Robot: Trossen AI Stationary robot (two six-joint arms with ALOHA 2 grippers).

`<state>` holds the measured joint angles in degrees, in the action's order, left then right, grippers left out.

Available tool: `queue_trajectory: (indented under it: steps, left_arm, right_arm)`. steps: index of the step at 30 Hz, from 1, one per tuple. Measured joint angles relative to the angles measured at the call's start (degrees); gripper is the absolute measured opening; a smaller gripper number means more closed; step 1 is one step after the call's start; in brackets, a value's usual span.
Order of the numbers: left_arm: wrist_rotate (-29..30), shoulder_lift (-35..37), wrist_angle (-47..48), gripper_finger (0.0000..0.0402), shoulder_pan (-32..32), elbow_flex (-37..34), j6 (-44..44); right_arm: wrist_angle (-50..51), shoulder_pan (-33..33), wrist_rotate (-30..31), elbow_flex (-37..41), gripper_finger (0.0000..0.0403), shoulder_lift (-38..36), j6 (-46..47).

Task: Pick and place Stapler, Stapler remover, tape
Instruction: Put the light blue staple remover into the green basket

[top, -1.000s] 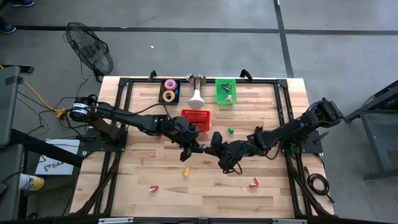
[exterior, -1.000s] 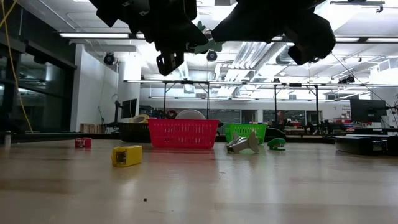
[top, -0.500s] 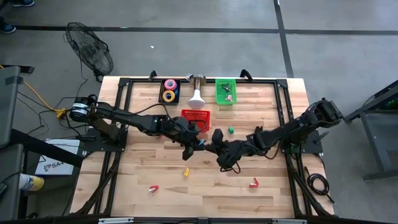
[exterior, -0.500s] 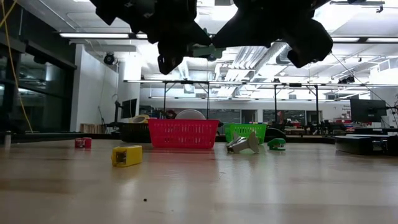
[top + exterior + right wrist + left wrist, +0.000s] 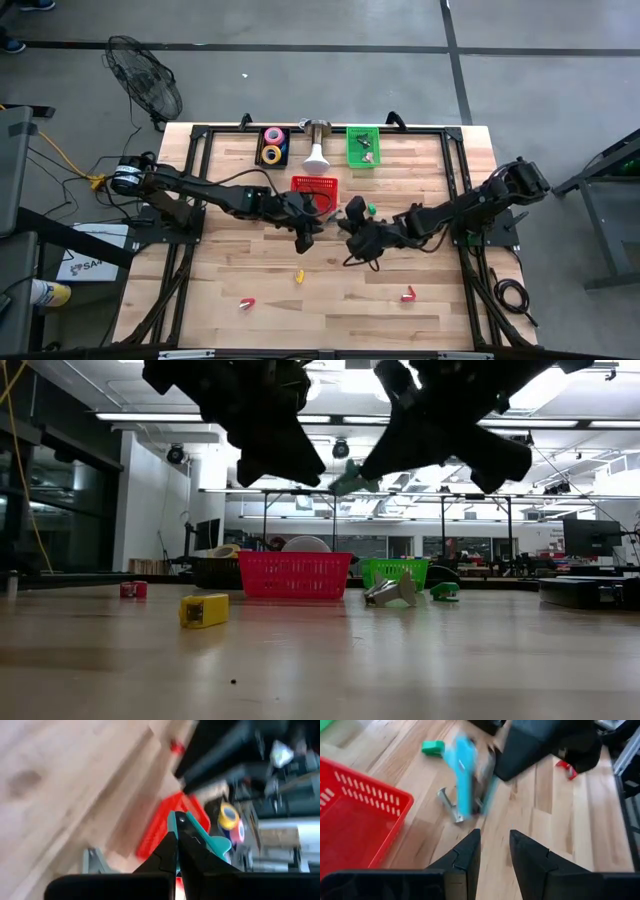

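Note:
A teal stapler (image 5: 462, 775) hangs in the air near the table's middle, with my right gripper (image 5: 176, 827) shut on it. In the low view the stapler (image 5: 350, 478) shows well above the wood. My left gripper (image 5: 495, 832) stands open just left of it, its fingers apart from the stapler and holding nothing. Rolls of tape (image 5: 272, 146) in pink, yellow and blue lie in a black tray at the far edge. Small claw-like stapler removers lie loose on the wood: green (image 5: 371, 209), yellow (image 5: 299, 276), red (image 5: 246, 301) and red (image 5: 408, 294). My right gripper pinches the teal stapler between its two fingers; one teal end (image 5: 172, 817) shows just past the fingertips and the teal body (image 5: 215, 845) sticks out to one side. The fingers slant down from the table's right. The stapler is lifted clear of the table.
A red basket (image 5: 315, 187) stands just beyond the grippers and a green basket (image 5: 362, 146) at the far edge. A white cone-shaped thing (image 5: 316, 152) stands between tray and green basket. A silver metal piece (image 5: 392, 592) lies on the wood near the red basket.
My left gripper has let go of the teal stapler, which stays with my right gripper. The two grippers have drawn apart; my right one has gone a little toward the far edge and the red basket with the stapler. Both grippers have tipped.

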<state>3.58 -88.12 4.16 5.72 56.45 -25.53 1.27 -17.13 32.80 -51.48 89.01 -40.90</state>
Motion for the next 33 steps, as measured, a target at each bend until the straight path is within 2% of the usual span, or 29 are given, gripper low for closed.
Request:
queue_trajectory:
  steps: [9,20,23,27,33]
  left_arm:
    - [4.6,0.0,4.4,0.0101,0.0,0.0,-0.1]
    - [6.7,0.0,7.7,0.0101,-0.1,0.0,-1.3]
    - [7.5,-0.1,7.9,0.0101,-0.1,0.0,-1.4]
    - [7.6,-0.1,8.0,0.0101,-0.1,0.0,-1.7]
    - [7.6,-0.1,8.0,0.0101,-0.1,-0.1,-1.8]
  right_arm:
    - [7.3,7.3,4.4,0.0,0.0000,0.0,10.9]
    - [9.6,22.2,5.6,-0.1,0.0000,-0.1,20.2]
    - [9.6,26.9,3.3,-0.1,0.0000,-0.1,23.2]
    - [9.6,32.9,-2.6,-0.1,0.0000,-0.1,26.5]
    - [7.7,39.8,-9.2,-0.1,0.0000,-0.1,26.0]
